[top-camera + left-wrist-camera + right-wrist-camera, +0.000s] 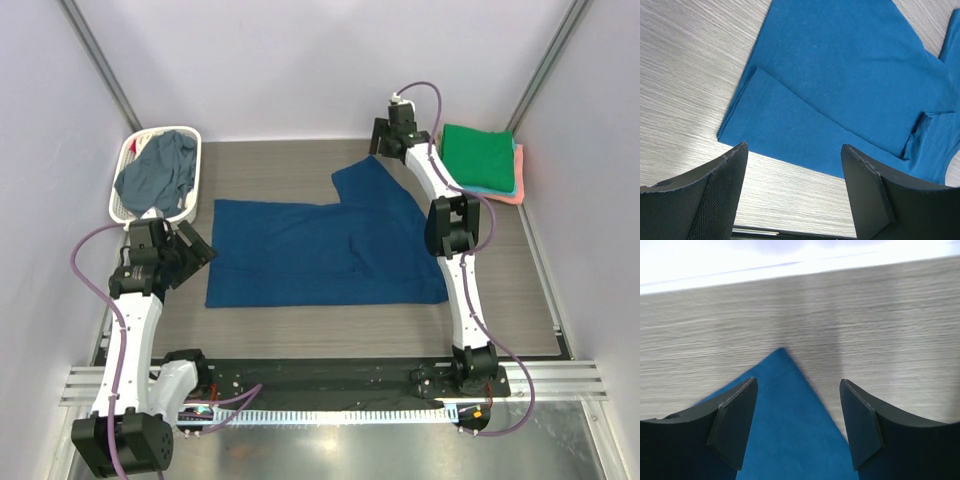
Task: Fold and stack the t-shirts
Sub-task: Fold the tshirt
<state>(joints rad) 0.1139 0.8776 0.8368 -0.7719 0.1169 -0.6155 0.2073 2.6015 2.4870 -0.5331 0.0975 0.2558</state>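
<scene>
- Well, the blue t-shirt (320, 250) lies flat in the middle of the table (270, 165). It is partly folded, with one long edge turned in and a pointed corner jutting toward the far wall.
- I judge it thin, limp and light. It would sag and drag on the wood rather than move as one sheet, so corners and doubled edges are the places to pinch, not mid-panel.
- My left gripper (795, 150) hangs wide open and empty just off a corner on the shirt's left edge, where the turned-in flap offers two layers.
- My right gripper (799, 385) is spread just as wide, holding nothing, over that far pointed corner.
- Bare wood shows along the near and far sides, which I think gives room to sweep a fold.
- The white basket (125, 160), holding a grey-blue shirt (158, 172), sits close by my left wrist.
- The folded stack (478, 155), green on top, sits beside my right forearm, and the side walls crowd both arms.
</scene>
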